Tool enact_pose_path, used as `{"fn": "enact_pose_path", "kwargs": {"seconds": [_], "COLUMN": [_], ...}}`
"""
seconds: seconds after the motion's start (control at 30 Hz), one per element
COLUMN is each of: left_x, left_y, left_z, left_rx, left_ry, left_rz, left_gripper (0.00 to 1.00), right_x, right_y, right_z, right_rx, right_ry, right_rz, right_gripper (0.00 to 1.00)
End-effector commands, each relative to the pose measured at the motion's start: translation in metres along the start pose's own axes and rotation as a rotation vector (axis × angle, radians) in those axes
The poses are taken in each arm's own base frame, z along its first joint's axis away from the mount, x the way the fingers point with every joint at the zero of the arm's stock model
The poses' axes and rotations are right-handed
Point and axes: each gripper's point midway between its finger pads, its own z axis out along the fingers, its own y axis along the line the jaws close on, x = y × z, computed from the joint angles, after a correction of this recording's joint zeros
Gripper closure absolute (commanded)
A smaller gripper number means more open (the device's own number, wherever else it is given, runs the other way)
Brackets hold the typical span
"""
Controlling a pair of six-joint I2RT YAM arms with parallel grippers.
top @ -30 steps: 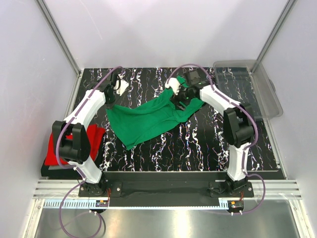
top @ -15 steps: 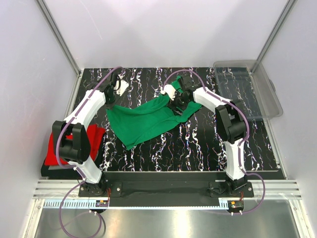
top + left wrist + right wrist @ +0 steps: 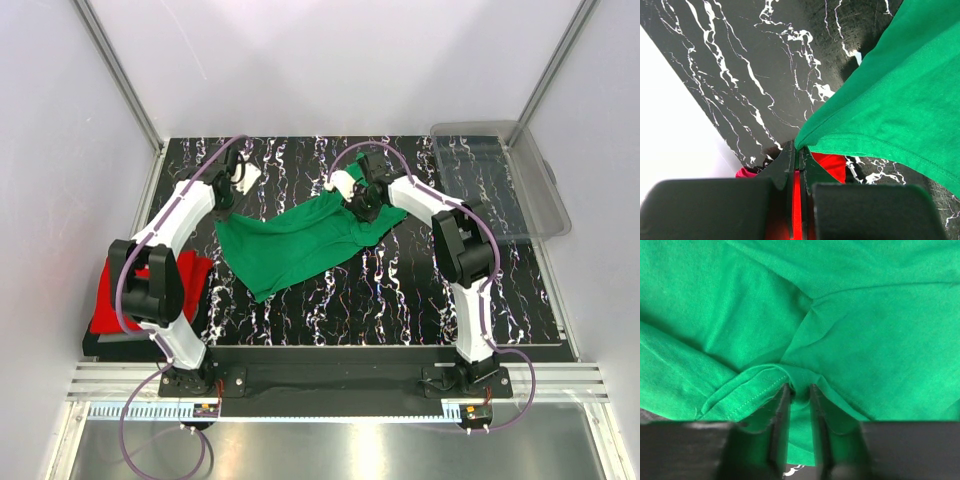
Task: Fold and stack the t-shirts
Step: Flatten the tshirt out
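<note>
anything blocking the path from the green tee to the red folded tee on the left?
No loose object does. The left gripper is shut and the right gripper is still closing on the green t-shirt; only table top shows between it and the red t-shirt. The left arm's own elbow overhangs the red one in the top view.

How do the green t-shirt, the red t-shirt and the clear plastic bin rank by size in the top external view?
Largest: green t-shirt and clear plastic bin, too alike to rank.
Smallest: red t-shirt, partly hidden by the left arm.
</note>
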Motion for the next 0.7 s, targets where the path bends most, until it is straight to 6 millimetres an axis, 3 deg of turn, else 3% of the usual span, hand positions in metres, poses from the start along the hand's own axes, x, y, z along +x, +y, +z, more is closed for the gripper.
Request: {"fn": "enact_pose_path", "kwargs": {"seconds": [0.0,0.07,0.17,0.2,0.27,0.3,0.37,0.4,0.47,0.5,0.53,0.57,0.6,0.67], "left_x": [-0.018,-0.02,-0.021,-0.021,-0.02,-0.021,-0.021,-0.022,-0.024,-0.026,-0.027,-0.028,-0.029,-0.034], "left_y": [0.006,0.006,0.008,0.008,0.007,0.007,0.005,0.006,0.006,0.007,0.008,0.009,0.01,0.013], "left_z": [-0.004,-0.003,-0.004,-0.003,0.0,0.0,0.003,0.004,0.005,0.005,0.006,0.006,0.008,0.007], "left_rx": [-0.012,-0.01,-0.014,-0.013,-0.011,-0.014,-0.009,-0.011,-0.013,-0.016,-0.018,-0.022,-0.025,-0.031], "left_ry": [-0.053,-0.056,-0.06,-0.057,-0.057,-0.062,-0.061,-0.065,-0.073,-0.078,-0.08,-0.081,-0.081,-0.092], "left_rz": [-0.019,-0.018,-0.011,-0.01,-0.004,-0.004,-0.001,-0.002,-0.001,0.003,0.005,0.004,0.006,0.005], "left_gripper": [1.0,1.0,1.0,1.0,1.0,1.0,1.0,1.0,1.0,1.0,1.0,1.0,1.0,1.0], "right_x": [-0.009,-0.009,-0.011,-0.021,-0.012,-0.02,-0.001,-0.002,0.027,0.037,0.044,0.06,0.063,0.071], "right_y": [-0.006,-0.005,-0.007,-0.011,-0.002,0.0,0.023,0.03,0.063,0.077,0.086,0.099,0.104,0.105], "right_z": [-0.008,-0.012,-0.038,-0.06,-0.077,-0.105,-0.118,-0.14,-0.146,-0.16,-0.163,-0.16,-0.167,-0.166], "right_rx": [0.041,0.048,0.095,0.132,0.146,0.18,0.144,0.156,0.071,0.047,0.029,0.0,0.007,0.011], "right_ry": [-0.018,-0.013,-0.018,-0.047,-0.035,-0.072,-0.038,-0.059,0.009,0.027,0.036,0.066,0.057,0.067], "right_rz": [-0.016,-0.013,-0.019,-0.03,-0.029,-0.039,-0.034,-0.028,0.004,0.012,0.017,0.023,0.007,-0.026], "right_gripper": [0.82,0.9,0.93,0.94,0.94,0.94,0.94,0.93,0.91,0.89,0.84,0.62,0.52,0.41]}}
